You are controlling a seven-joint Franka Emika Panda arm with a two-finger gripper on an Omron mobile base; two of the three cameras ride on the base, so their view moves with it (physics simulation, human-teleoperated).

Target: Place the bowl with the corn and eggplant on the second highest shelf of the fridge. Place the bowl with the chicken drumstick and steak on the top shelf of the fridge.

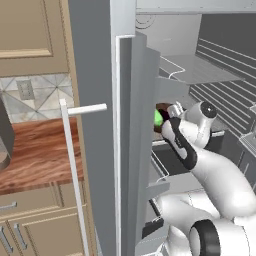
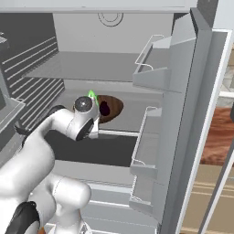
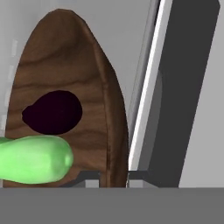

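The wide dark-brown wooden bowl [image 2: 112, 109] sits on the flat pale-grey second highest shelf [image 2: 137, 119] inside the open fridge. In it lie a bright green corn cob [image 3: 35, 158] and a small dark purple eggplant [image 3: 53, 112], close together.

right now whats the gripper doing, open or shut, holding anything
Gripper: shut on the rim of the bowl with the corn and eggplant, inside the fridge.
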